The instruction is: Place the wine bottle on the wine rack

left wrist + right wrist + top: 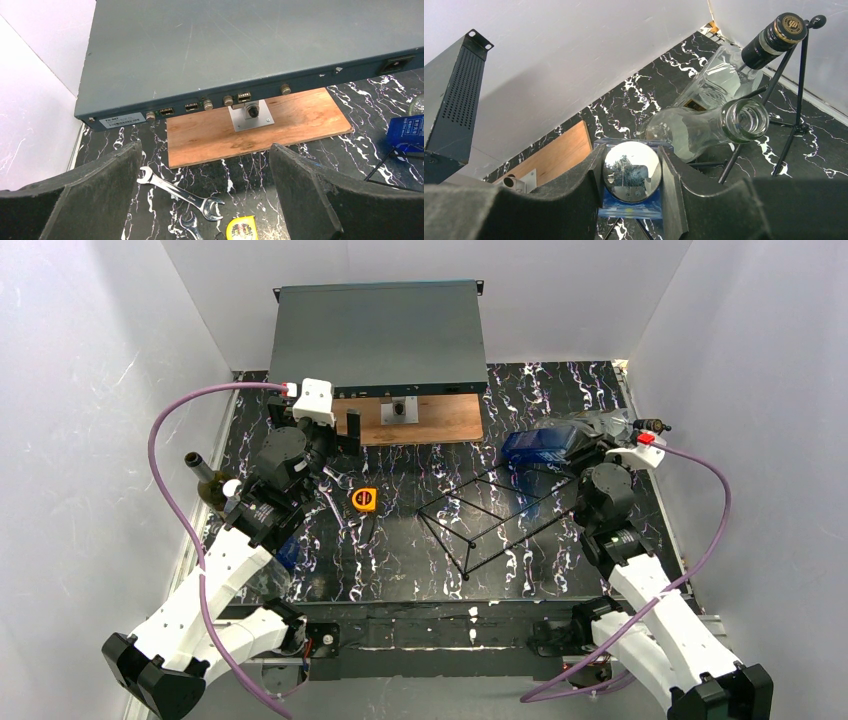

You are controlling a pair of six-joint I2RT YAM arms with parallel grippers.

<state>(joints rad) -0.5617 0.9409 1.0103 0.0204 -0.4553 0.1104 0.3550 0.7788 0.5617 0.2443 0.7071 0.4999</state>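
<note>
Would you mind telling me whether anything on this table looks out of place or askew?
Yes: an uncapped clear glass bottle and a black-capped clear bottle lie tipped on their sides in the far right corner.

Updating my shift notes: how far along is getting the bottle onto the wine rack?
Done: the right gripper is shut on the blue bottle at its silver cap. In hand: the bottle is held by the far end of the wine rack. Left: laying it on the rack and letting go. The left gripper is open, empty.
</note>
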